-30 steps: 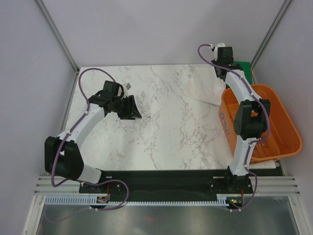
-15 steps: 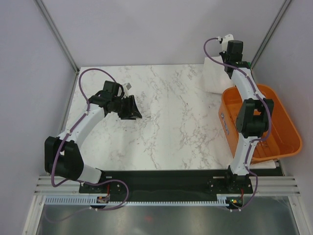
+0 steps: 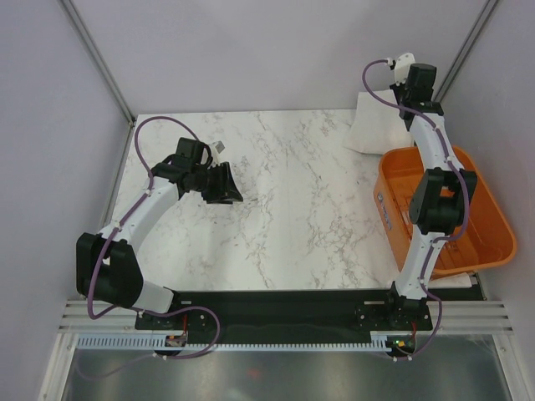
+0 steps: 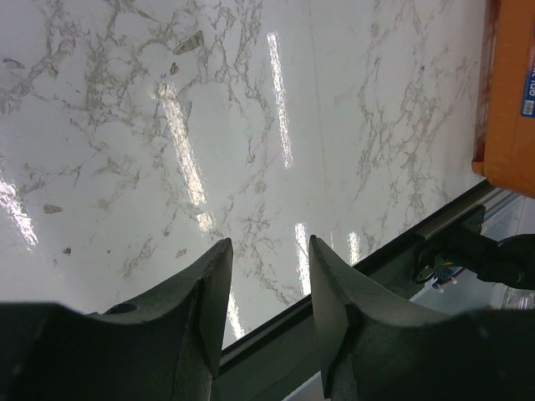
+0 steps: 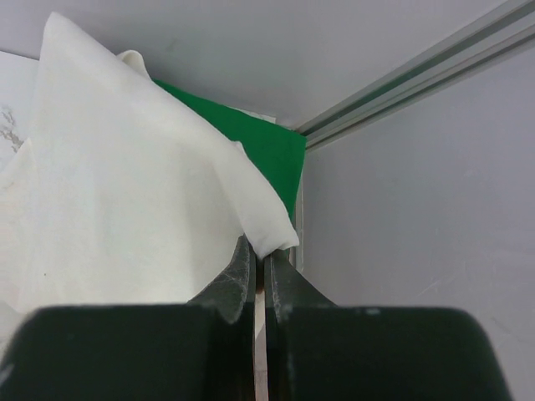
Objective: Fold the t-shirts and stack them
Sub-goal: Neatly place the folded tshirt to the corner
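– Start from the left. What is the left gripper (image 3: 224,185) doing?

– Nothing new. It hangs over the marble table (image 3: 292,192), well to the left of the orange basket (image 3: 485,242), in the same place as one second ago. Its fingers stand apart and there is nothing between them.

– And the white t-shirt (image 3: 372,121)?

– This one has changed. One second ago it lay low and spread on the table, just left of the basket's far corner. Now it is pulled up and hangs as a narrower sheet beyond the basket's far edge, near the back wall.

– Who holds it?

– The right gripper (image 5: 259,255). Its fingers are pressed together on one corner of the white cloth. The arm has stretched away, past the far side of the basket.

– Where is the green t-shirt (image 5: 259,142)?

– In the corner behind the basket, partly hidden by the white one.

– So what does this mean for the task?

– I think the white t-shirt is being carried toward the green one for stacking. Whether its fold is finished I cannot tell.
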Motion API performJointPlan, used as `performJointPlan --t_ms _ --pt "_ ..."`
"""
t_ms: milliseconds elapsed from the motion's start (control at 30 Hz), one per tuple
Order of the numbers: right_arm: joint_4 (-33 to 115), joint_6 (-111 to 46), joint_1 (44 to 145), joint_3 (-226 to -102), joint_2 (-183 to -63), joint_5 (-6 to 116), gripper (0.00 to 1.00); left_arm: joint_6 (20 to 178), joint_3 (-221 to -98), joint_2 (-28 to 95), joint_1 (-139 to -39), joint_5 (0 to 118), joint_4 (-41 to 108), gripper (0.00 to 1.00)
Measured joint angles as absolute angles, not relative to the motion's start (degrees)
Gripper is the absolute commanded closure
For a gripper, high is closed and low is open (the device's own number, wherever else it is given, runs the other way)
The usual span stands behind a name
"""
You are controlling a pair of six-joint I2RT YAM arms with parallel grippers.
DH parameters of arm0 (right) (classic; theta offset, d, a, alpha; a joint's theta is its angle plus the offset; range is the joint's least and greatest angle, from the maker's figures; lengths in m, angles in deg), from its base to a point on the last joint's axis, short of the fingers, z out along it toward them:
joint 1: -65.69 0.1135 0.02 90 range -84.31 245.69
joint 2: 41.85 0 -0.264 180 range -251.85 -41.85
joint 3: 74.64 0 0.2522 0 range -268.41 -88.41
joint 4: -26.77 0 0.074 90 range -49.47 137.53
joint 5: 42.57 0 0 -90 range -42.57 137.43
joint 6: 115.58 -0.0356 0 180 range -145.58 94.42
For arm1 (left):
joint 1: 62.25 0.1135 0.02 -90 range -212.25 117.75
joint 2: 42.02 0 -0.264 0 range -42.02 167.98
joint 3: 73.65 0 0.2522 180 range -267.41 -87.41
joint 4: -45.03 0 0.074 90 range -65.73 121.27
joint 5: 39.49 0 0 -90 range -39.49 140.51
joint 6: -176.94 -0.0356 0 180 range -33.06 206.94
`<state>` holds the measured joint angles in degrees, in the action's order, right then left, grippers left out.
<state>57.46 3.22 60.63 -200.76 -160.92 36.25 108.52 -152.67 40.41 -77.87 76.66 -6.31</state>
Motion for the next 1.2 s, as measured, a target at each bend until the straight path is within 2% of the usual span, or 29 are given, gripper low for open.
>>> performJointPlan --t_ms 600,833,1200 --pt "60.7 5.8 57.4 -207.9 -162.1 39.9 1.0 108.5 -152.7 40.4 -77.9 77.0 -6.3 0.51" --pt "59.5 6.1 55.6 -219.9 -173.0 40.1 1.0 108.5 -152.7 41.7 -77.9 77.8 -6.3 0.51" --pt "53.2 5.3 53.0 -224.9 -184.9 43.4 1.0 108.5 -152.6 43.1 -77.9 77.4 -6.3 0.51"
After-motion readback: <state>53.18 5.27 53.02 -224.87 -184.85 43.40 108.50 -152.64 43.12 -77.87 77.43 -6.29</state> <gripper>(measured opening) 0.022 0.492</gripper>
